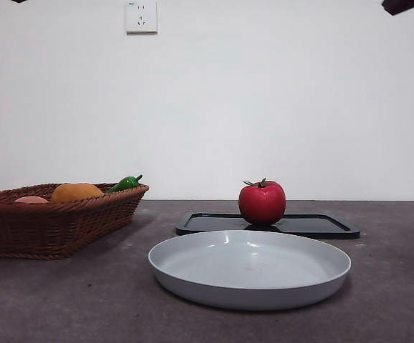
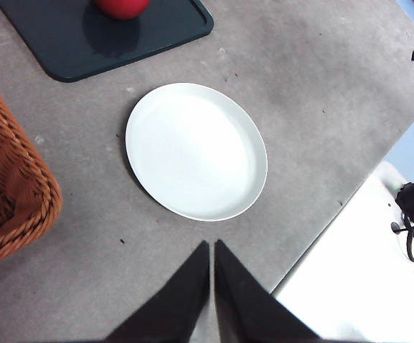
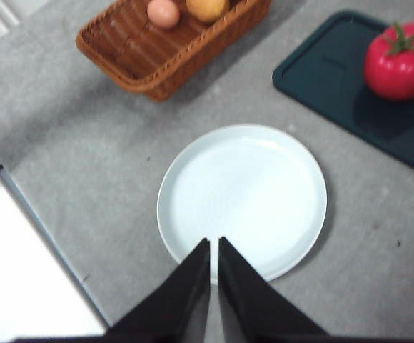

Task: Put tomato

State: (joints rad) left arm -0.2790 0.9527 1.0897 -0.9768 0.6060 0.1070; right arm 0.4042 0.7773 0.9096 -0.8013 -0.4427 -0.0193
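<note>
Grey worktop (image 1: 407,286) in front view: tomato (image 1: 262,203) sits on the black tray (image 1: 321,227), beyond the plate (image 1: 250,269), basket (image 1: 50,221) left. Left wrist: left tool (image 2: 212,246) closed, empty. Right wrist: right tool (image 3: 213,243) closed, empty.

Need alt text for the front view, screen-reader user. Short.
A red tomato sits on a dark flat tray behind an empty pale plate on a grey table. At left, a wicker basket holds an orange fruit, a green pepper and a pinkish egg-like item. No gripper near the things.
</note>
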